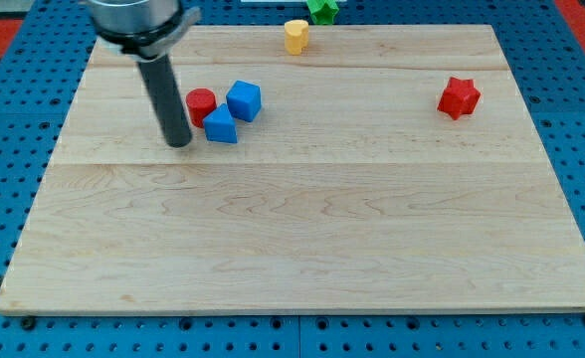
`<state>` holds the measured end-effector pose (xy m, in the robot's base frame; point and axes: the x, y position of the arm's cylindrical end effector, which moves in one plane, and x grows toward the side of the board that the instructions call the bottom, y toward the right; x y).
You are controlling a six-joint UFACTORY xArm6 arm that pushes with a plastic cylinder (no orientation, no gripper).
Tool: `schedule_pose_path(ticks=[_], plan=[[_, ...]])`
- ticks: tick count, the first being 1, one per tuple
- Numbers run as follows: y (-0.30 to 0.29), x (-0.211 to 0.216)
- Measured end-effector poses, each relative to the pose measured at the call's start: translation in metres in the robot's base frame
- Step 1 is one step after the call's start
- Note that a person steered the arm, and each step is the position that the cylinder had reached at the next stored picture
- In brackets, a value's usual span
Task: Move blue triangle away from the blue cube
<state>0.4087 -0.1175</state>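
The blue triangle (220, 126) lies on the wooden board in the upper left part of the view. The blue cube (244, 100) sits just above and to its right, touching or nearly touching it. A red cylinder (201, 103) stands right beside both, on the triangle's upper left. My tip (178, 142) rests on the board just left of the blue triangle, a small gap away, slightly below the red cylinder.
A yellow block (295, 36) sits near the board's top edge, with a green block (322, 10) just beyond it. A red star (459, 97) lies at the right. The wooden board (302, 239) rests on a blue pegboard.
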Motion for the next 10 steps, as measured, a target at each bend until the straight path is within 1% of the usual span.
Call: schedule_pose_path(ticks=[1,2,3,4,5,6,7,8,9,10], plan=[[0.098,-0.005],[0.127,-0.016],[0.096,0.022],[0.021,0.033],[-0.027,-0.026],[0.034,-0.025],[0.116,-0.018],[0.205,-0.024],[0.226,-0.078],[0.216,-0.043]])
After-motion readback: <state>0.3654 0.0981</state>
